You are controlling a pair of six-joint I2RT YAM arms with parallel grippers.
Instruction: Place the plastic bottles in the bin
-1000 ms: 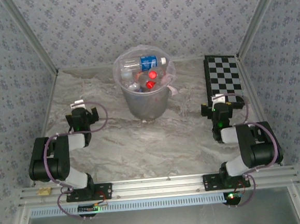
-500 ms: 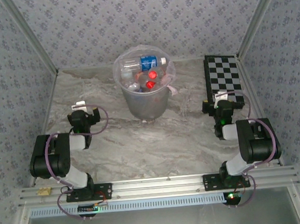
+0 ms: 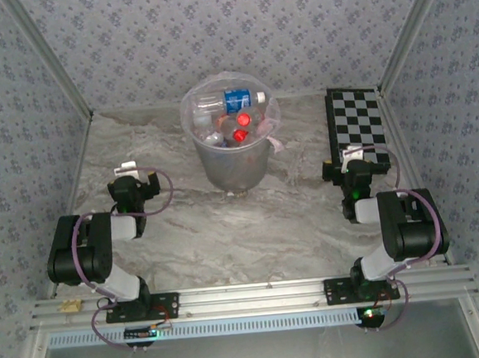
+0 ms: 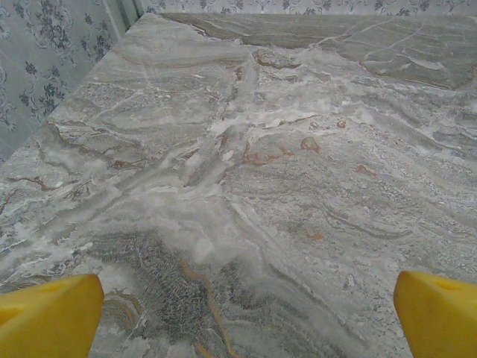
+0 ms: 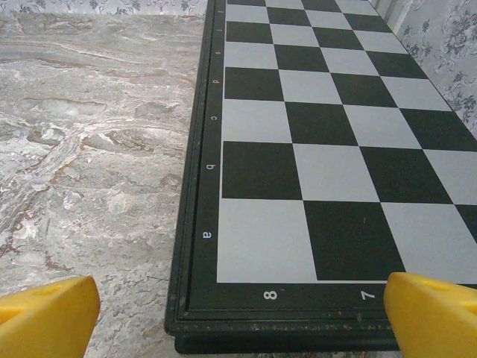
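The grey translucent bin [image 3: 233, 164] with its clear bag stands at the back middle of the table. Several plastic bottles [image 3: 236, 117] with red and blue labels and caps lie inside it. My left gripper [image 3: 129, 173] hangs low at the left, open; its yellow fingertips [image 4: 52, 313] stand wide apart over bare marble. My right gripper [image 3: 352, 158] is open at the right, its yellow fingertips [image 5: 432, 313] spread above the near edge of the checkerboard, with nothing between them.
The black-and-white checkerboard [image 3: 356, 124] lies flat at the back right, its near corner [image 5: 223, 328] just in front of my right gripper. Patterned walls close in the table on three sides. Marble surface [image 3: 227, 230] lies between the arms.
Between one second and half a second ago both grippers shifted a little to the right. Since then nothing has moved.
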